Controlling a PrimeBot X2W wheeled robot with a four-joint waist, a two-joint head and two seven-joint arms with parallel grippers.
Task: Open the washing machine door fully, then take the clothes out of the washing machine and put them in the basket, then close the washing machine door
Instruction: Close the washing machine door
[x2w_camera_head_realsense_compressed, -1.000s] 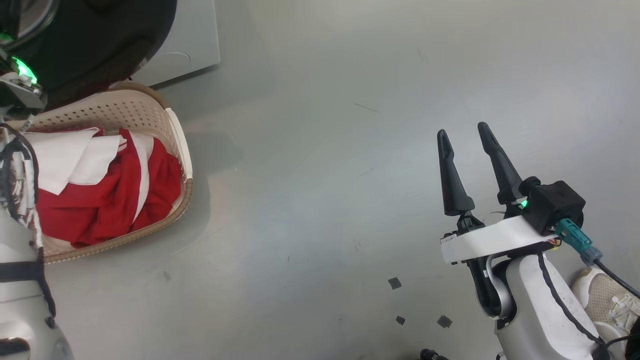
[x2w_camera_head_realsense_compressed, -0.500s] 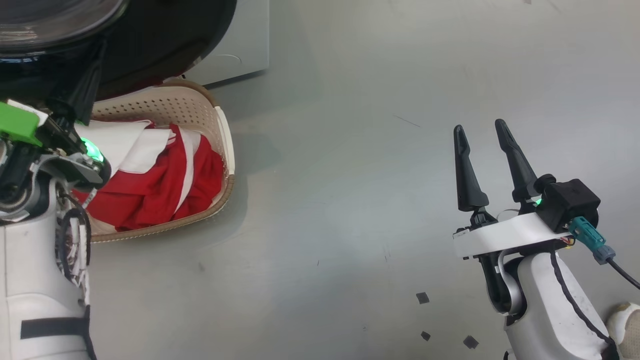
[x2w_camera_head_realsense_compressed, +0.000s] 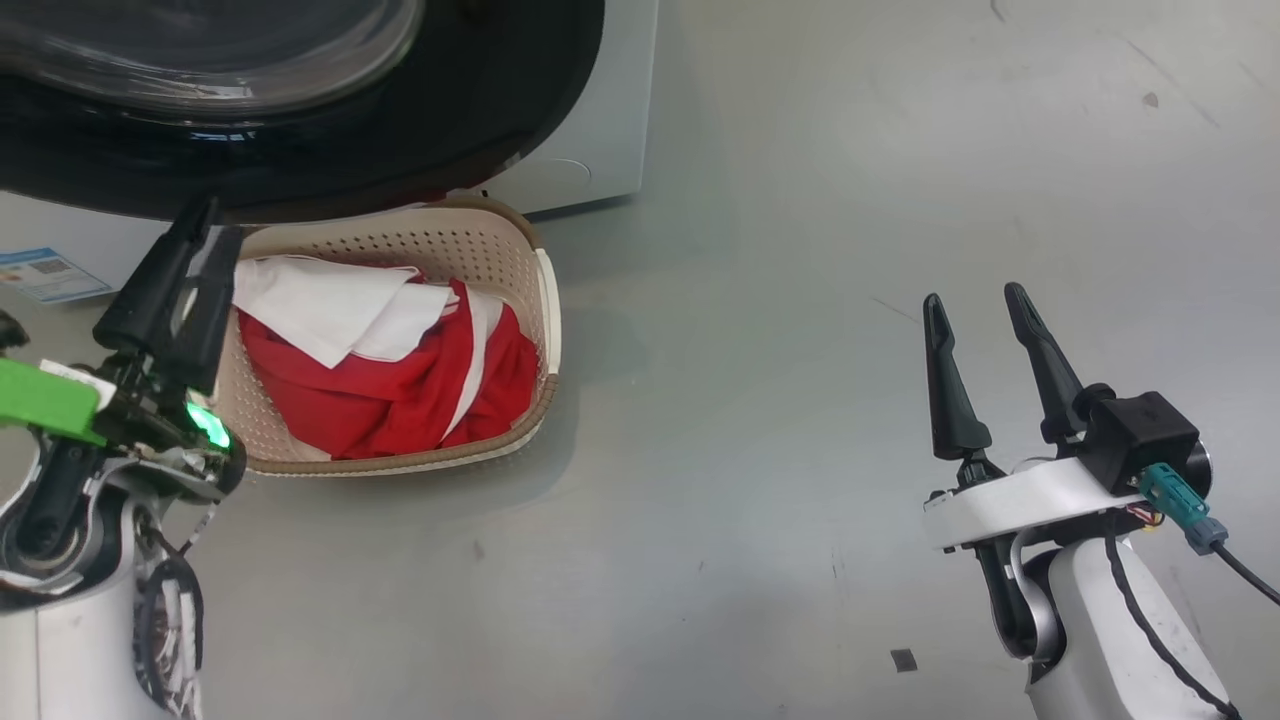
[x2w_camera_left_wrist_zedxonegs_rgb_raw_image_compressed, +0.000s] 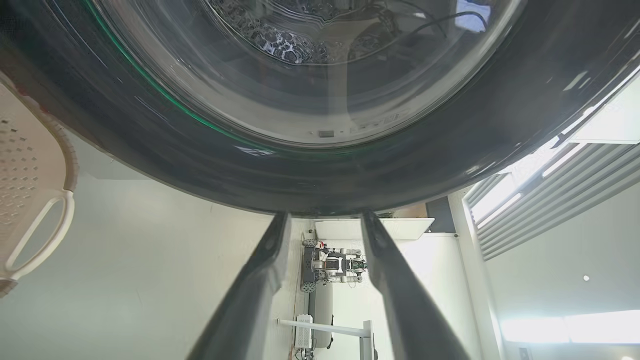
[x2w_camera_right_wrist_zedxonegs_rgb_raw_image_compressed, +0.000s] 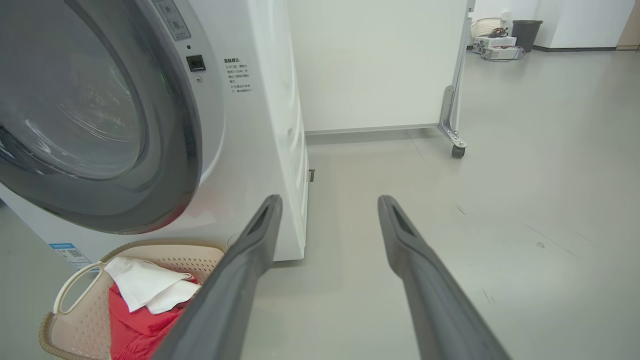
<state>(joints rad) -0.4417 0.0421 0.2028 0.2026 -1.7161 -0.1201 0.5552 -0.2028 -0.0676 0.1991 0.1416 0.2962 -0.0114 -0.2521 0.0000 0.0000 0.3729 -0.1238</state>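
On your left, the left gripper (x2w_camera_head_realsense_compressed: 220, 220) has just let its fingers part. A moment ago they were pressed together up by the lower rim of the washing machine door (x2w_camera_head_realsense_compressed: 400, 150). Now the left wrist view shows them spread with nothing between, tips just under that black rim and not gripping it. The shift across the whole head view is the camera turning, not the things moving. In the right wrist view the door looks flat against the front of the washing machine (x2w_camera_head_realsense_compressed: 590, 130), so I judge the closing push done or nearly so, though you cannot see the latch. The basket (x2w_camera_head_realsense_compressed: 545, 300) sits on the floor just below the door, with the red-and-white clothes (x2w_camera_head_realsense_compressed: 400, 400) heaped inside it. Your left arm reaches forward and up, fingers aimed at the door's underside. Far right, the right gripper (x2w_camera_head_realsense_compressed: 972, 296) hangs over the floor, well apart from the basket, with its fingers wide, empty and pointing forward.
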